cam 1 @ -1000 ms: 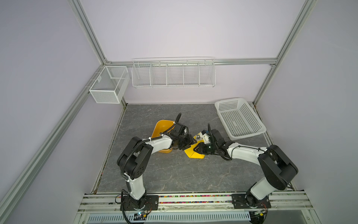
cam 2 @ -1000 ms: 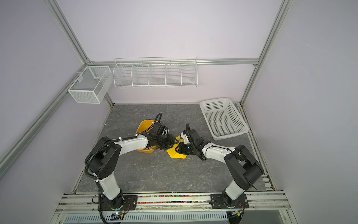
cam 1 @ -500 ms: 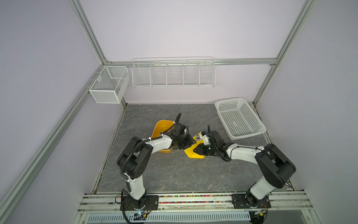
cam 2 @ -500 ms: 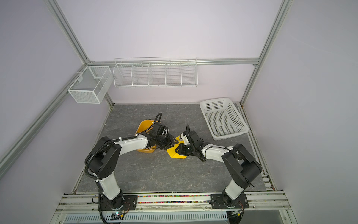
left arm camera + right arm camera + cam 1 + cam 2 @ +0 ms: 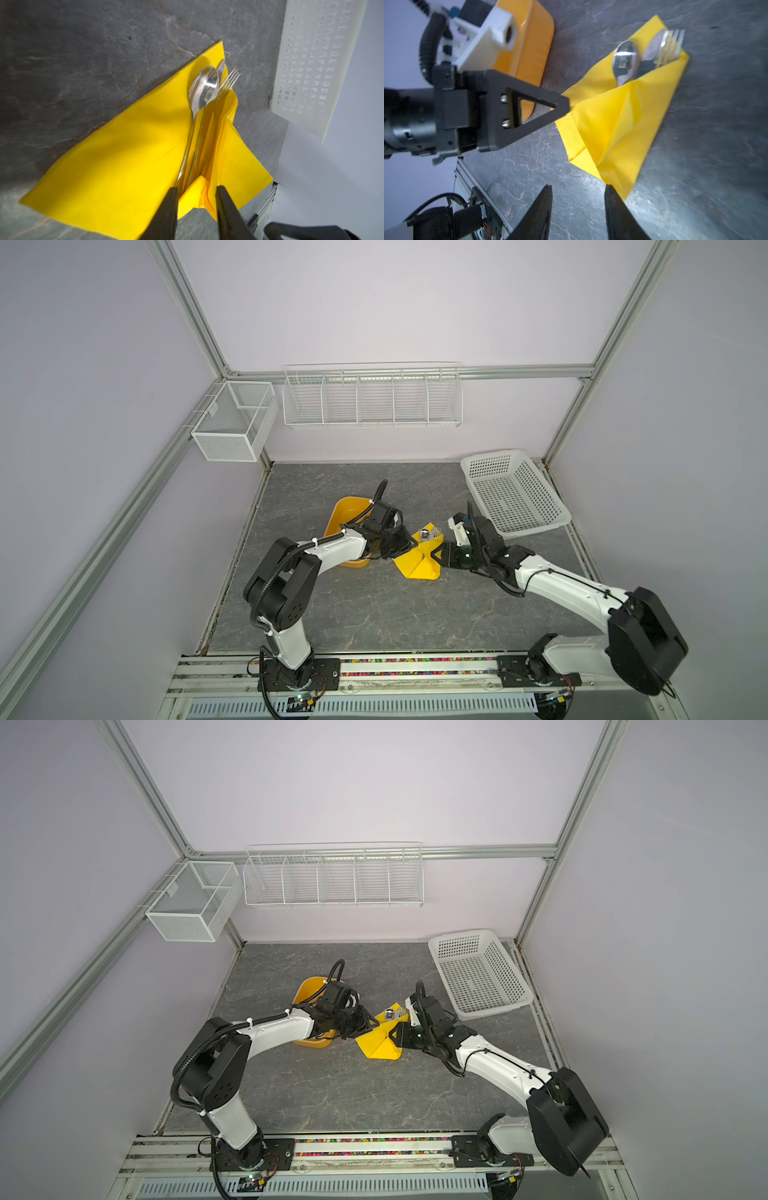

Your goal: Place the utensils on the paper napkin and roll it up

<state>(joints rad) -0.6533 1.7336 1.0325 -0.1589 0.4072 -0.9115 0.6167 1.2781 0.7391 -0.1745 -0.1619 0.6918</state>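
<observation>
The yellow paper napkin (image 5: 417, 562) (image 5: 378, 1044) lies mid-table, one flap folded over the utensils (image 5: 429, 535) (image 5: 392, 1014). A spoon (image 5: 204, 89) and a fork (image 5: 227, 83) stick out of the fold, with another piece behind them; the bowls and tines also show in the right wrist view as utensils (image 5: 627, 58). My left gripper (image 5: 405, 549) (image 5: 197, 199) is at the napkin's left edge, its jaws apart around a raised fold and the handle ends. My right gripper (image 5: 438, 558) (image 5: 578, 199) stands open just off the napkin's right corner, nothing between its fingers.
An orange-yellow plastic tub (image 5: 345, 514) (image 5: 529, 41) sits just left of the napkin, under my left arm. A white perforated basket (image 5: 513, 493) (image 5: 311, 62) stands at the back right. One wire basket hangs on the back wall, another on the left wall.
My right gripper's jaws have widened and it has drawn slightly back to the right of the napkin. My left gripper's jaws have narrowed around the fold.
</observation>
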